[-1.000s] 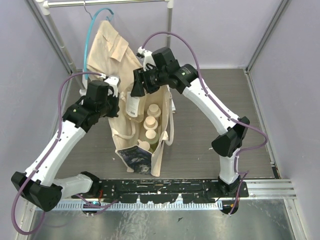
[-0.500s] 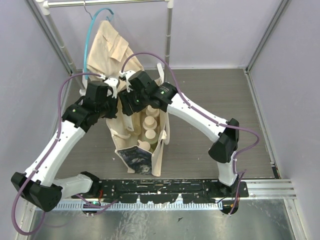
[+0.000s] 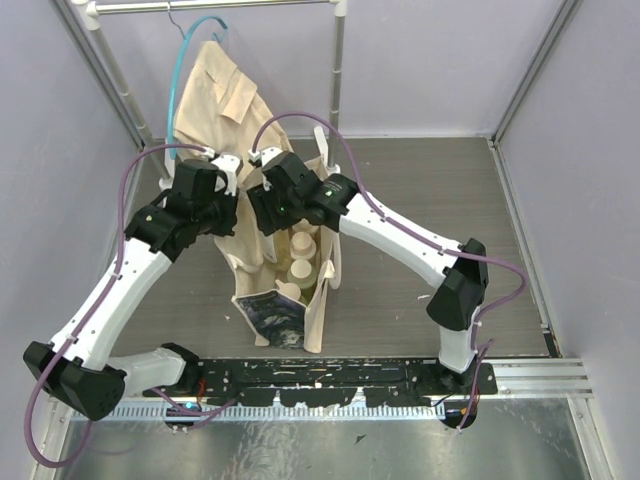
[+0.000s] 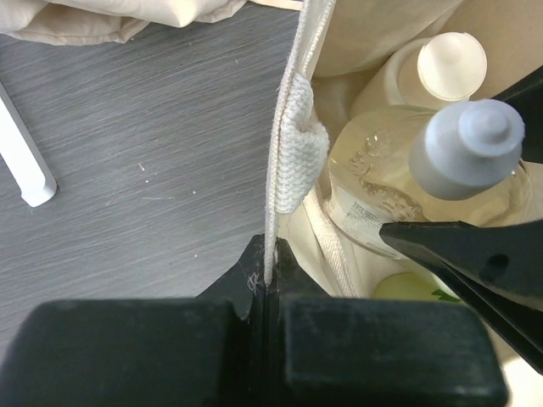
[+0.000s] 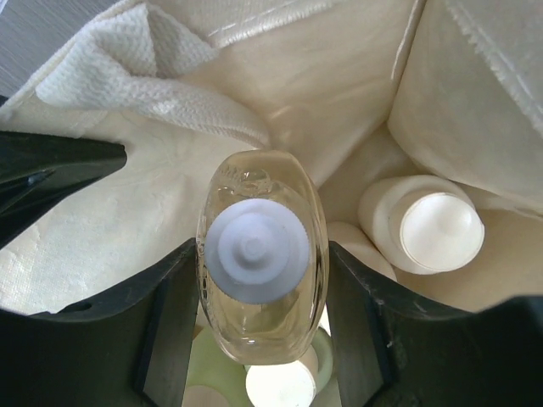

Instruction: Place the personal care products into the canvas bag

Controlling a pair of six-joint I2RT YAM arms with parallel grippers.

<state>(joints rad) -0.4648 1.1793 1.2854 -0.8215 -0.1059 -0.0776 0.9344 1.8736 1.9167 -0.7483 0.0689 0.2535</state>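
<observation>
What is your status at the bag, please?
Left gripper shut on canvas bag edge. Right gripper shut on clear bottle, inside bag. Cream-capped bottle close beside.

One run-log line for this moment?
left gripper: shut on canvas bag rim | right gripper: shut on clear bottle, inside bag | cream-capped bottle: already in bag

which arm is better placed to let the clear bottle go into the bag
Right. The right gripper grips the clear bottle inside the canvas bag, beside a cream-capped bottle, so it probably only needs to open. The left gripper is shut on the bag's rim.
</observation>
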